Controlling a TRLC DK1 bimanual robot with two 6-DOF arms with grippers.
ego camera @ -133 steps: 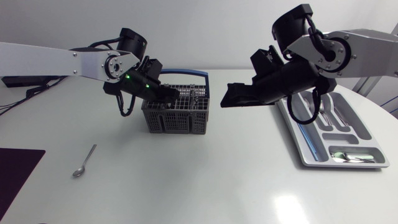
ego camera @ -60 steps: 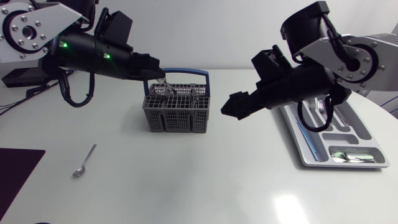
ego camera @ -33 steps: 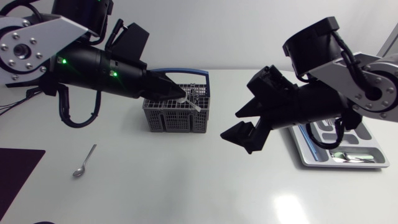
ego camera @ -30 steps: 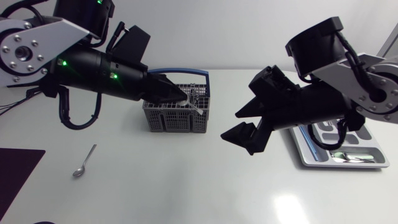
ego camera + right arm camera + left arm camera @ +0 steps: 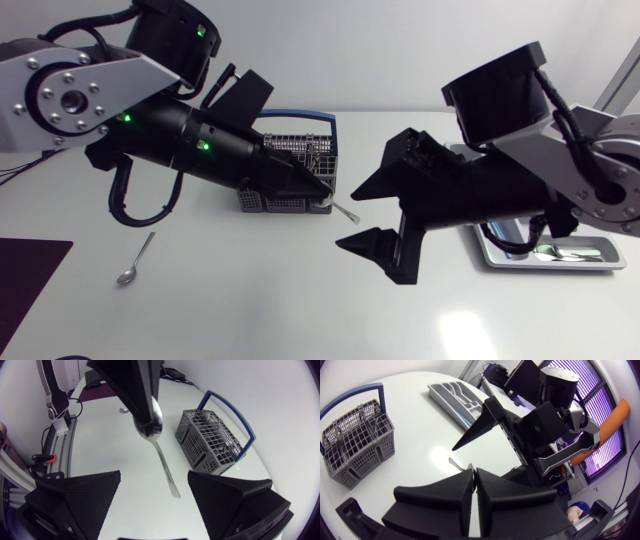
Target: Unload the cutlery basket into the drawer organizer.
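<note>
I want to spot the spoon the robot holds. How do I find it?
Look for the grey cutlery basket with the blue handle. Right beside it, the left gripper pinches a spoon by its bowl, its handle poking toward the open right gripper. Unlike the other spoon lying flat on the table, this one is up in the air.

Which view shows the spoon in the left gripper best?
Right wrist view: the spoon shows nearly whole, bowl pinched by the left gripper. Head view shows mostly its handle; left wrist view, a sliver beyond the gripper.
</note>
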